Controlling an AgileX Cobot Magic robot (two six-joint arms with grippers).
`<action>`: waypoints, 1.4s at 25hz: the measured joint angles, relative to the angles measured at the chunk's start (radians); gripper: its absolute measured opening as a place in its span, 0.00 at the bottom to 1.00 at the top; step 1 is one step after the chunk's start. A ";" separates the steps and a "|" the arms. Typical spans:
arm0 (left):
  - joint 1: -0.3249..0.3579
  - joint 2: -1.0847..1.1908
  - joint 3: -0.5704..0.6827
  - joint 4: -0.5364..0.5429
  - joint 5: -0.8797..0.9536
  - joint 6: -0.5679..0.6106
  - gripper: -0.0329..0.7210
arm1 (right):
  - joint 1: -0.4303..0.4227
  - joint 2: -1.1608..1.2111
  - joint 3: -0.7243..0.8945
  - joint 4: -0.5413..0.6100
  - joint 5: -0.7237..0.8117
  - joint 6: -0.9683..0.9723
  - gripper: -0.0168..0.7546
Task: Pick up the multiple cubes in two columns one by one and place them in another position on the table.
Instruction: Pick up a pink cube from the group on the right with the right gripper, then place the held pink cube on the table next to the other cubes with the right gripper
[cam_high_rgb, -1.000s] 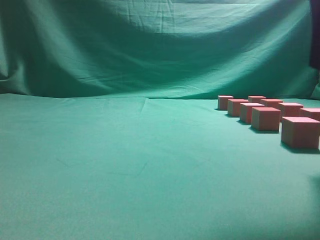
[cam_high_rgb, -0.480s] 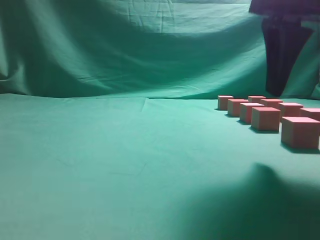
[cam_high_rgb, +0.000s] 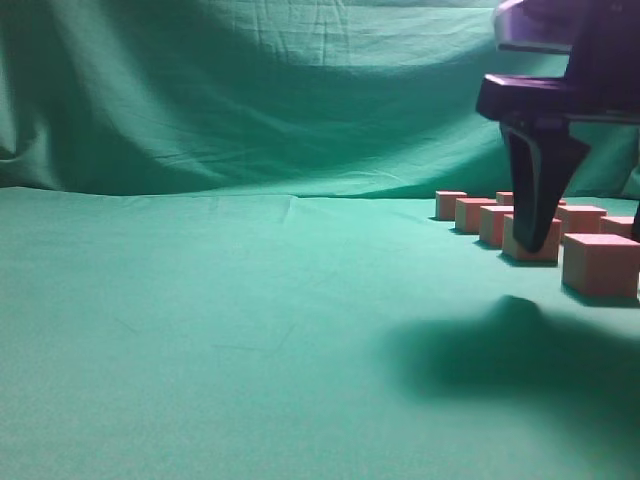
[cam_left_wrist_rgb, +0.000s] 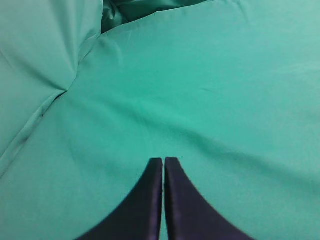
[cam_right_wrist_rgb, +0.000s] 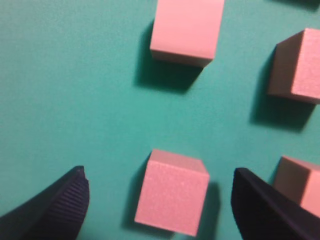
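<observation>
Your bench (cam_high_rgb: 250, 330) was one broad sheet of teal-green cloth, lightly creased, and the same cloth rose behind it as a draped backdrop (cam_high_rgb: 300, 90) with heavy folds at the far left. A big soft shadow (cam_high_rgb: 500, 350) lay on the cloth at front right.

The cubes (cam_high_rgb: 600, 262), pinkish-red and matte, sat in two columns at the right of the exterior view, running away toward the backdrop. The nearest one stood clear; the far ones overlapped, so you could not count them surely, and the right column was cut off by the frame edge.

Your right hand (cam_high_rgb: 590, 240) hung over those columns, dark and partly out of frame; only one finger (cam_high_rgb: 535, 190) showed fully, crossing in front of a cube in the left column. From the right wrist view the fingers stood wide apart, holding nothing, with one cube (cam_right_wrist_rgb: 172, 192) on the cloth between them and touching neither. Three more cubes showed around it, all clipped by the edge. How high the fingertips were above the cloth, you could not tell.

Your left hand (cam_left_wrist_rgb: 163, 161) was pressed together, empty, over bare cloth near a deep fold (cam_left_wrist_rgb: 60, 90), well away from the cubes. It did not show in the exterior view.
</observation>
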 joint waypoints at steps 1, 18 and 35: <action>0.000 0.000 0.000 0.000 0.000 0.000 0.04 | 0.000 0.009 0.000 0.000 -0.002 0.002 0.71; 0.000 0.000 0.000 0.000 0.000 0.000 0.04 | 0.000 0.051 -0.304 0.112 0.319 -0.282 0.34; 0.000 0.000 0.000 0.000 0.000 0.000 0.04 | 0.001 0.441 -0.861 0.245 0.545 -0.724 0.34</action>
